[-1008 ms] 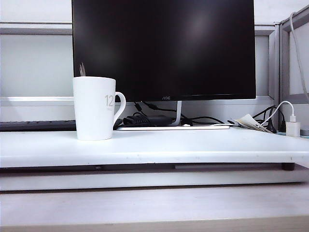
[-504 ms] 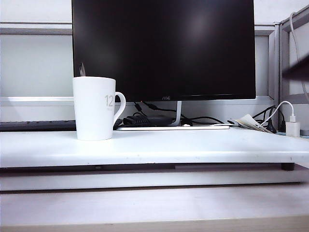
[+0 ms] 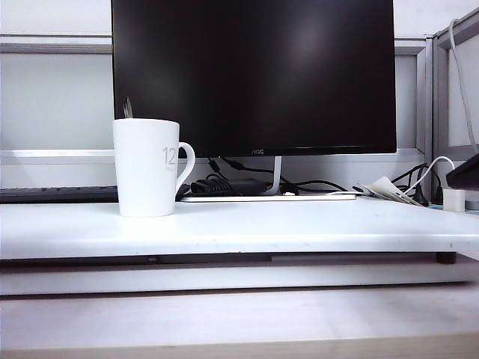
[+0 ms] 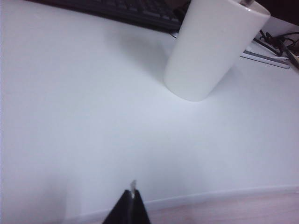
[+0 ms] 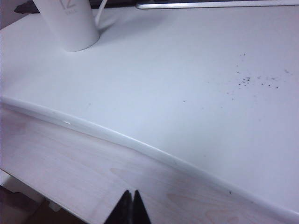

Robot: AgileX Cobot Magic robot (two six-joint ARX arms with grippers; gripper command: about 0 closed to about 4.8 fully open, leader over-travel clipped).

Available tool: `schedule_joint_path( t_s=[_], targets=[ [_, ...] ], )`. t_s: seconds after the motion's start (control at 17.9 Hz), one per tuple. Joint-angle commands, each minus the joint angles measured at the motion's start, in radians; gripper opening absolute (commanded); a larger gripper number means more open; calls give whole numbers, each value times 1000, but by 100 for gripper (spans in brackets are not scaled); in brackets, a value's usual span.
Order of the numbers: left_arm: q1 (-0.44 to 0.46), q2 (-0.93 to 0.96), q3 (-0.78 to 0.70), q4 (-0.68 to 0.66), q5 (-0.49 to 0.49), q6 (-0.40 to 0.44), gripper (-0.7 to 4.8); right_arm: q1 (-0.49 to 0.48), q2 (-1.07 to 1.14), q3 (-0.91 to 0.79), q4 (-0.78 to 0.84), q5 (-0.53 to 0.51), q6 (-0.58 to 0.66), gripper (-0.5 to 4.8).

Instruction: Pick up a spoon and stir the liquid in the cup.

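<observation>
Spoon [image 3: 127,108] stands in the cup [image 3: 147,167] at nine o'clock on the worktop [image 3: 299,228], while the right hand [image 5: 129,205], clenched and empty like the left hand [image 4: 130,208], has just dropped toward three o'clock, so picking-up remains undone.

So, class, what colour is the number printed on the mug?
Faint grey "12" on the white mug, clearest in the exterior view.

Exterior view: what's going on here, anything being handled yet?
Nothing is held yet. The white cup stands upright on the white table in front of the monitor, with the spoon handle poking up out of it. The left claw is shut and empty over the table's front edge, short of the cup. The right claw is also shut and empty, off the table's front edge, far from the cup. Stirring has not begun.
</observation>
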Motion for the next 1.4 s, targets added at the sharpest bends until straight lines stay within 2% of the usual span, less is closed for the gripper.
schedule_joint_path(
  t_s=[0.06,0.22,0.45,0.67,0.84,1.01,1.4],
  targets=[
    [1,0,-1,-14,3,1,-4,0,-1,5,13,2,4,0],
    [3,-12,-1,-12,3,1,-4,-16,-36,4,3,-1,4,0],
    [54,-34,-13,23,20,1,-4,-120,-198,4,-4,2,4,0],
    [257,-34,-27,66,18,1,-4,-288,-192,0,57,2,4,0],
    [344,-34,-27,65,16,1,-4,-356,-192,-27,56,2,4,0],
    [357,-34,-27,65,15,1,-4,-393,-192,-27,21,5,4,0],
    [357,-34,-27,65,18,1,-4,-391,-192,-27,22,3,4,0]
  ],
)
